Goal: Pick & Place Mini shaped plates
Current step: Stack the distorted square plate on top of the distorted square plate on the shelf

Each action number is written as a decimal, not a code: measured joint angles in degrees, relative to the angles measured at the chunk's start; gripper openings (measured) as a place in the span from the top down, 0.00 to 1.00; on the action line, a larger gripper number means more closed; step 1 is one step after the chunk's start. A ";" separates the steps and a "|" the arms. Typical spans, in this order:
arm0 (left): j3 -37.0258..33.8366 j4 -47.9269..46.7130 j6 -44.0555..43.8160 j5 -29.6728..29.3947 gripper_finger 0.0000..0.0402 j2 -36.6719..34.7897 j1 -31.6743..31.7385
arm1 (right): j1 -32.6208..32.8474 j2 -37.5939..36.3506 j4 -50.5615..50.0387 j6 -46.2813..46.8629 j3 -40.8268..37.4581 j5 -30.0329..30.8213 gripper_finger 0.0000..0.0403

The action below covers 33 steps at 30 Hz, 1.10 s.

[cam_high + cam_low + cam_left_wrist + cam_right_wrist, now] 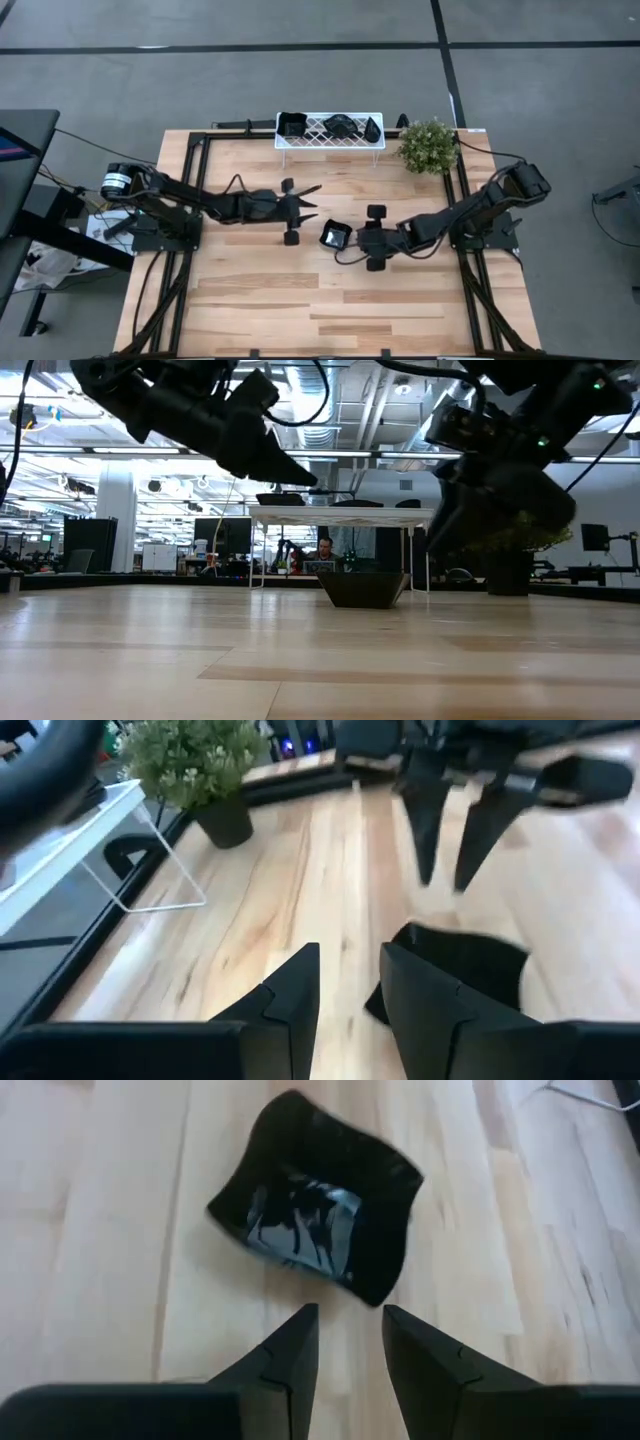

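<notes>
A square glossy black mini plate [334, 235] [315, 1210] rests flat on its base in the middle of the wooden table [260, 290]. My right gripper [352, 239] [350, 1315] hovers just right of it, slanting down. It is open, with its fingertips short of the plate's rim. My left gripper [316, 202] [350, 955] stands open just left of and beyond the plate [470, 970], with nothing between its fingers. Three more black plates [340, 126] lie on top of the white lattice rack [310, 141] at the far edge.
A green potted plant [428, 145] stands right of the rack at the far edge. The two grippers are close together over the table's middle. Bare wood lies toward the near edge [300, 320]. Black frame rails [470, 280] run along the table's sides.
</notes>
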 joint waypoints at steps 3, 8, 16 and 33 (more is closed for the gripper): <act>0.35 -2.23 4.01 1.50 0.73 0.00 0.62 | 1.16 0.00 -2.48 0.21 0.02 0.00 0.73; 0.30 -3.13 9.10 9.11 0.73 0.00 1.57 | 2.91 0.00 -4.69 1.22 0.01 -0.02 0.73; 0.30 -2.76 5.75 16.11 0.73 0.00 2.60 | 4.09 0.00 -3.99 1.39 0.01 -0.05 0.73; 0.28 -6.49 1.03 13.39 0.64 0.00 2.58 | 0.61 6.05 3.48 2.50 -0.04 -14.49 0.73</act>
